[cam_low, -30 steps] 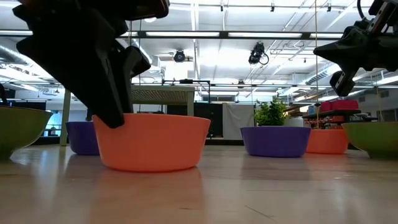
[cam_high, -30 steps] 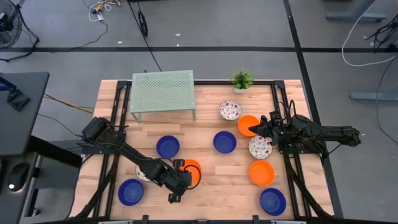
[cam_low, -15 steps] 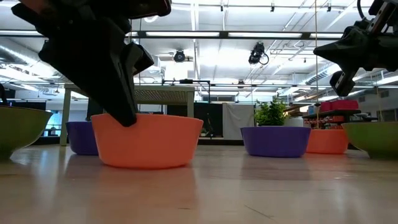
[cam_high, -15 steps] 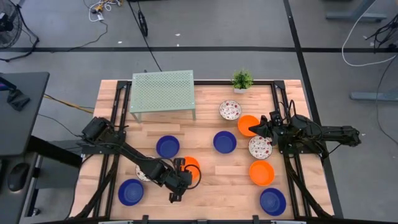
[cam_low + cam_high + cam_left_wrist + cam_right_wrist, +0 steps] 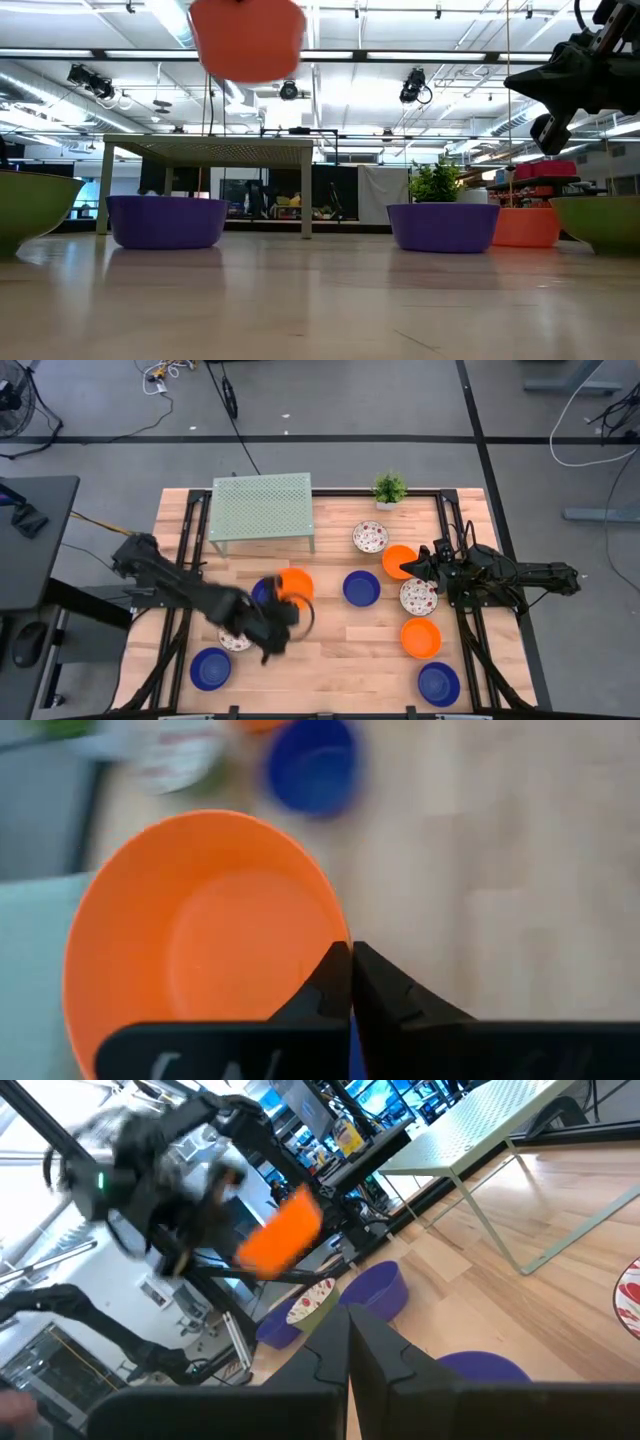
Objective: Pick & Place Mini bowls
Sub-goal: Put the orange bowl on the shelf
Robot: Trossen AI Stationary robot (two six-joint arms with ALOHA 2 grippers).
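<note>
A pale green perforated metal stand with four thin legs sits on the light wooden slatted worktop near its far edge, toward the far left corner. A small green potted plant in a white pot stands at the far edge, well apart from the stand.

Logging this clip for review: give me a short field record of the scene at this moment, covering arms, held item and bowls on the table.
left pincer: shut on the rim of an orange bowl, lifted clear of the table
right pincer: shut, empty, waiting above the table's right side
nearest bowl under the lifted one: blue bowl
other bowls: blue, orange and speckled ones spread over the wood
also present: green mesh stand, potted plant
</note>
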